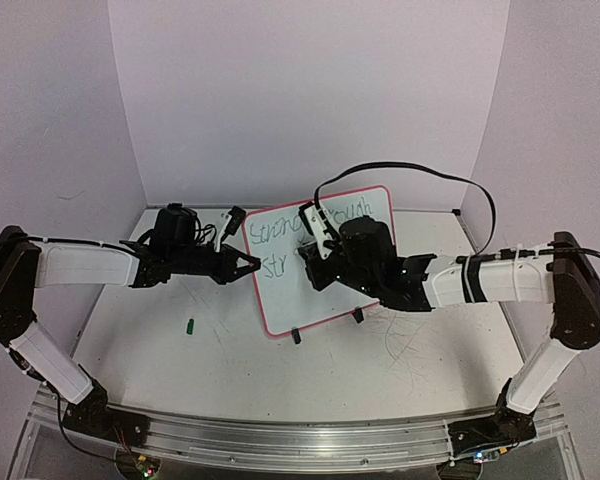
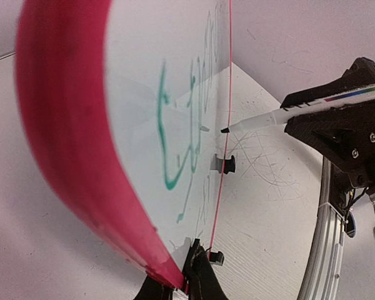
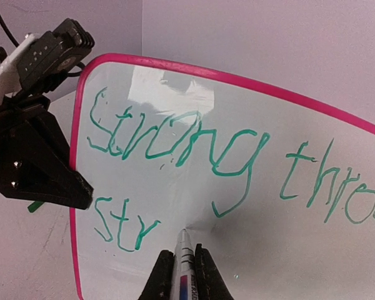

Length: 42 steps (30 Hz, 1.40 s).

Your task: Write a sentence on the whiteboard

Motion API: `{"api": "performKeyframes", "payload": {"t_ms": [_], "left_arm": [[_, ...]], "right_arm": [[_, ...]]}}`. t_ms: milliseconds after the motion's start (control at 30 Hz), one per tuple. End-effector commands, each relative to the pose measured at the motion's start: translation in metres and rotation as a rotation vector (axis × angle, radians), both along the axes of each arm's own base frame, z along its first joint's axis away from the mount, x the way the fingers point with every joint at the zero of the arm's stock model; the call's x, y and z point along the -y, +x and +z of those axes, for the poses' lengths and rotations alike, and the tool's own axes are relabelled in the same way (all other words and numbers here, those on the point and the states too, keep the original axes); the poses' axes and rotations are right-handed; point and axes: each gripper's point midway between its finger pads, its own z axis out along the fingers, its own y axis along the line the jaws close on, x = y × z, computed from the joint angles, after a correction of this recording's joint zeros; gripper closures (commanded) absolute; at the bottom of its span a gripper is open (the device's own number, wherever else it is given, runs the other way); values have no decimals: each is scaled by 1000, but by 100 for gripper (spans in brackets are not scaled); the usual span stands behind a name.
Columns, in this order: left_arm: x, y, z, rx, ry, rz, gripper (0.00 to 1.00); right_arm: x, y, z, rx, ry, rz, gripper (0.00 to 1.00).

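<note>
Nearest us, on the table (image 1: 380, 370) in front of the whiteboard (image 1: 315, 300) and off to its left, lay a small green piece (image 1: 191, 325), probably the marker's cap, well apart from the board. The whiteboard itself stood tilted up on its two black clip feet (image 1: 296, 337).

At the board's left edge our left gripper (image 2: 189, 278) had its fingers pinched narrow on the pink rim, steadying it. In front of the board's face our right gripper (image 3: 182, 253) was clamped on the marker (image 3: 184, 278), with the tip at the white surface just right of the lower line's last letter. We could not tell whether it was touching.

Of the sentence (image 3: 175, 137), the upper line across the top of the board read "Strong through" in green. The lower line, near the board's left edge, broke off at "Str".

We judged the job a little past halfway. The first line looked done, while the second held only the start of a word. The rest of that word, and any closing mark, had yet to be written to the right of the tip, where the board lay bare.
</note>
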Motion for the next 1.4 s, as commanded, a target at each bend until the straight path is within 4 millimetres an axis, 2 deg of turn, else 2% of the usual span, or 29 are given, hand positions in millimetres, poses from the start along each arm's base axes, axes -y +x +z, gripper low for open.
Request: {"api": "performKeyframes", "payload": {"t_ms": [0, 633, 900, 1367], "left_arm": [[-26, 32, -19, 75, 157, 148, 100], [-26, 31, -21, 73, 160, 145, 100], [-26, 31, -21, 72, 161, 146, 100], [-27, 31, -20, 74, 161, 147, 100]], "right_arm": [[-18, -2, 17, 25, 46, 59, 100], [-13, 10, 10, 31, 22, -18, 100], [-17, -2, -5, 3, -10, 2, 100], [-7, -11, -26, -49, -34, -4, 100]]}}
